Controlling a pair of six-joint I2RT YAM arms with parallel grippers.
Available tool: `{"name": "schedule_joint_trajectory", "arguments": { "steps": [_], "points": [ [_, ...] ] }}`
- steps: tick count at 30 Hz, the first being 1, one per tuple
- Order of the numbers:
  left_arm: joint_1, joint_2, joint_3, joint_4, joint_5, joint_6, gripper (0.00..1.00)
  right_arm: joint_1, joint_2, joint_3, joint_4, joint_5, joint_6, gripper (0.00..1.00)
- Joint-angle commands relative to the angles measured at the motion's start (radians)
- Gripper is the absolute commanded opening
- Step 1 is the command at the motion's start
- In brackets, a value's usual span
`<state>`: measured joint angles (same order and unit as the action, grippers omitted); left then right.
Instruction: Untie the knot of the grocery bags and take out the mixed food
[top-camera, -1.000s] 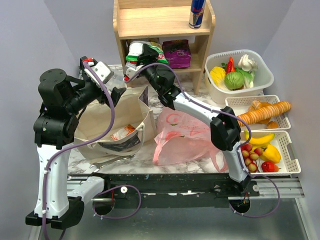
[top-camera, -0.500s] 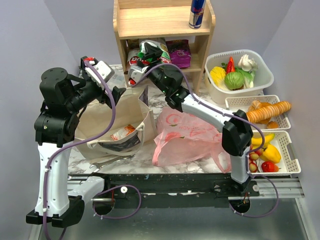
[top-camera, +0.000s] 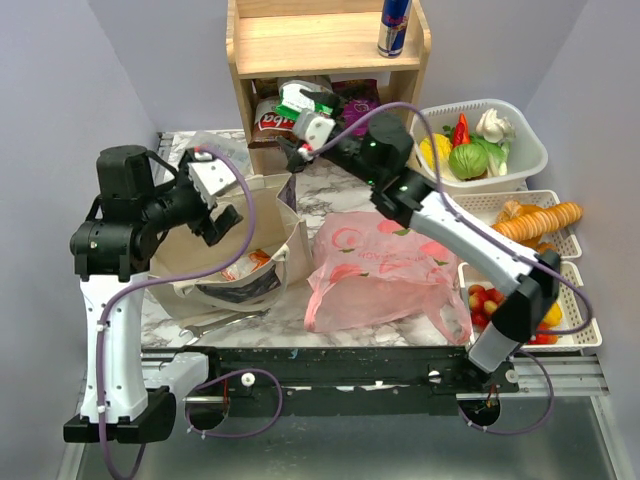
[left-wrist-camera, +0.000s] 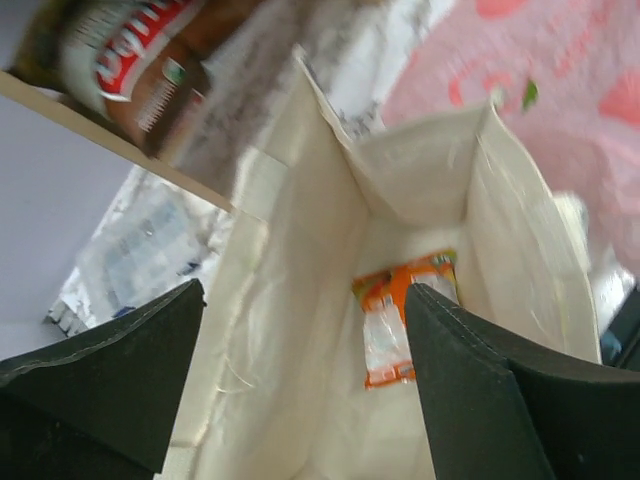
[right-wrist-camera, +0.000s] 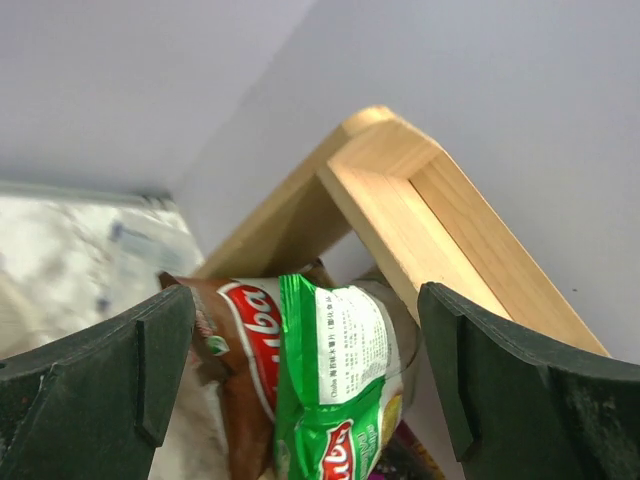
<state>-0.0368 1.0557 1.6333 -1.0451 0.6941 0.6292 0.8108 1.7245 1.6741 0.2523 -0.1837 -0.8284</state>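
Beyond spread right fingers (right-wrist-camera: 90, 370), snack bag (right-wrist-camera: 340, 400) lies on the shelf.

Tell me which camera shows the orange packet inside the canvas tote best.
Left wrist: it looks down into the canvas tote, with the orange packet lying plain on its floor. Top external shows it small; right wrist misses it.
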Motion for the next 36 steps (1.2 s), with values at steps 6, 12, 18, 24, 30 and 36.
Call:
{"name": "schedule_joint_trajectory", "arguments": {
  "steps": [6,12,18,24,30,36],
  "points": [
    [-0.093,0.042,-0.334,-0.27,-0.114,0.501,0.83,0.007,-0.203,-0.041,-0.369,-0.072,0.48,1.0],
    [-0.23,0.101,-0.658,0.055,-0.302,0.608,0.98,-0.007,-0.279,-0.108,-0.42,0.025,0.547,1.0],
    [-0.234,0.266,-0.76,0.246,-0.314,0.682,0.99,-0.028,-0.339,-0.145,-0.456,0.089,0.549,1.0],
    [-0.256,0.484,-0.692,0.254,-0.436,0.669,0.94,-0.033,-0.376,-0.172,-0.481,0.121,0.531,1.0],
    [-0.255,0.45,-0.735,0.246,-0.452,0.674,0.37,-0.035,-0.391,-0.193,-0.492,0.137,0.525,1.0],
    [-0.245,0.184,-0.691,0.051,-0.27,0.637,0.0,-0.035,-0.382,-0.18,-0.523,0.102,0.556,0.99]
  ]
}}
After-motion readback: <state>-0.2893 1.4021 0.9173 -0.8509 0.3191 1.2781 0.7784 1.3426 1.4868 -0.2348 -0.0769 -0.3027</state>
